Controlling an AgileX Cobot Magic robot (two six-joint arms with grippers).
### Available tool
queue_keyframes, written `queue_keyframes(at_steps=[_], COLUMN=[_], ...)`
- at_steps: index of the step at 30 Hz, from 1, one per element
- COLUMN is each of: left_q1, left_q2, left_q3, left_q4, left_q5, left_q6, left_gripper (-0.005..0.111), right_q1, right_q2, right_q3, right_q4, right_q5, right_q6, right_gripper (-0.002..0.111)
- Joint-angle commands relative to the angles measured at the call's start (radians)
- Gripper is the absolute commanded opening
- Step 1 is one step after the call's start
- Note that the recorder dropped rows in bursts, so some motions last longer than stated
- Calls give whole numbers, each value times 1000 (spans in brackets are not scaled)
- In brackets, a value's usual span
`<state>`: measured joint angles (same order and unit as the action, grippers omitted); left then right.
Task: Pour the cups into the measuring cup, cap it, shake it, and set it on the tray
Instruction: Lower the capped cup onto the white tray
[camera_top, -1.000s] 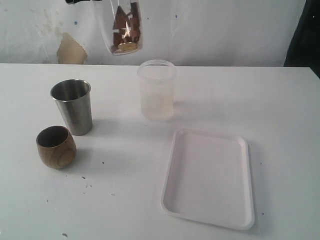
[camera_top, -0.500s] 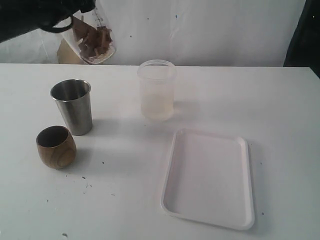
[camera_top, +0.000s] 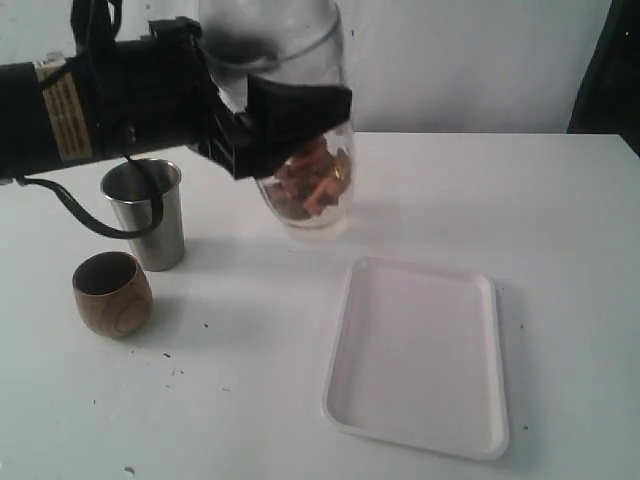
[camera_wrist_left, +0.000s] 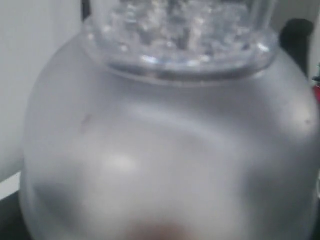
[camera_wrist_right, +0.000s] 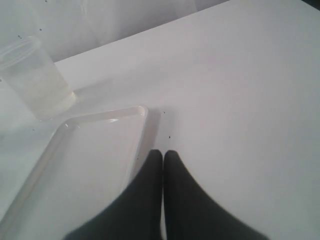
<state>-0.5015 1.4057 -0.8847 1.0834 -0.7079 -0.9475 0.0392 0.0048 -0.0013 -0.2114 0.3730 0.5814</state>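
**Operator:** What has my left gripper got?

**Spotter:** Your left gripper (camera_top: 285, 115) is clamped on the measuring cup (camera_top: 300, 45), with its black jaws across the cup's middle. The cup is nearly upright, and brown and orange pieces (camera_top: 312, 182) are heaped in its lower end. Your left wrist camera shows only a frosted, rounded surface pressed close to the lens.

**Operator:** And my right one?

**Spotter:** Your right gripper (camera_wrist_right: 163, 156) has its fingers pressed together with nothing between them. It hovers over the table (camera_wrist_right: 240, 100), well away from the tray (camera_wrist_right: 75, 125).

**Operator:** What stands around the cup?

**Spotter:** In the exterior view, the steel tumbler (camera_top: 146, 215) stands upright to the left of the held cup, below your arm. The wooden cup (camera_top: 112, 293) sits near it, closer to the camera and not touching. The tray lies flat to the right of the wooden cup. Your right wrist camera shows the frosted tub (camera_wrist_right: 35, 80) near the tray's corner. In the exterior view the held cup covers that tub.
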Motion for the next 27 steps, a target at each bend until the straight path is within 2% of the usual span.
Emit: queue_keyframes(at_steps=[1,4,15,20,27], left_q1=[0,0,-3,-53,-159], left_q2=[33,74,241,290,367], left_q3=[-1,-1,-1,-1,-2], left_q4=[92,92,76,-7,-222], left_q5=[-215,-271,-268,-256,-215], left_q6=[-57,-42,-1,146,426], left_gripper=[0,0,0,0,0], right_q1=[1,1,1,1,1], right_q2=[-5,-5,-5,-5,-5], right_q3=[1,1,1,1,1], right_q4=[-6,-6,-6,-6,-6], right_q5=[0,0,0,0,0], right_q6=[1,1,1,1,1], right_gripper=[0,0,0,0,0])
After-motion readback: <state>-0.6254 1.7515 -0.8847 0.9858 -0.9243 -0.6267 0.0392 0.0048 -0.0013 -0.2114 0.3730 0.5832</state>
